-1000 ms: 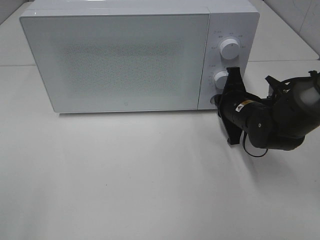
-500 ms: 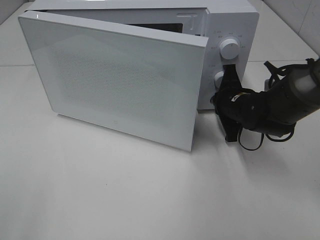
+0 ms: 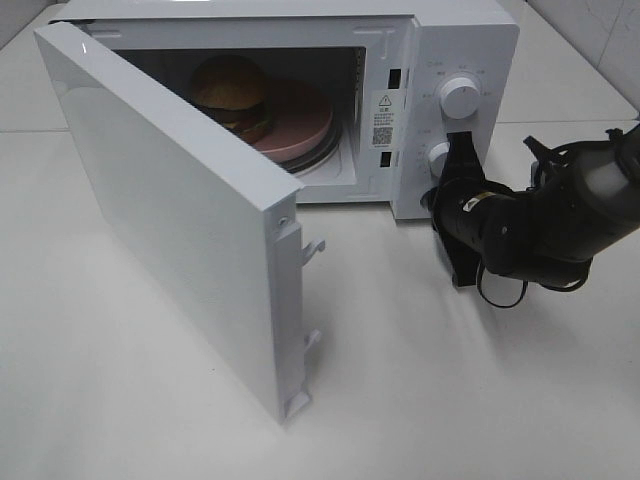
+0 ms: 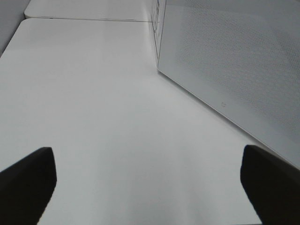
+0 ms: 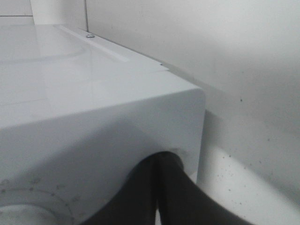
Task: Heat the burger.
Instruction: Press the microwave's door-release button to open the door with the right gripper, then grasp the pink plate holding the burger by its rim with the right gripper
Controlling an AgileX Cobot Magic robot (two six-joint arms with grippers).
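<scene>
1. The microwave point(image 3: 470, 40) door point(image 3: 170, 220) stands wide open; the burger point(image 3: 232, 92) sits inside on a pink plate point(image 3: 305, 125).
2. Right claw point(image 3: 438, 200), fingers together and empty, is at the panel's point(image 3: 485, 125) lower edge.
3. Left claw point(image 4: 147, 161) hovers over the table point(image 4: 93, 93), fingers wide apart.

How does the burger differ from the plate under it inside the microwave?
The burger is golden-brown and layered; the plate is plain pink. The burger stands tall; the plate is flat and wider. Both are round and sit inside the open microwave.
</scene>
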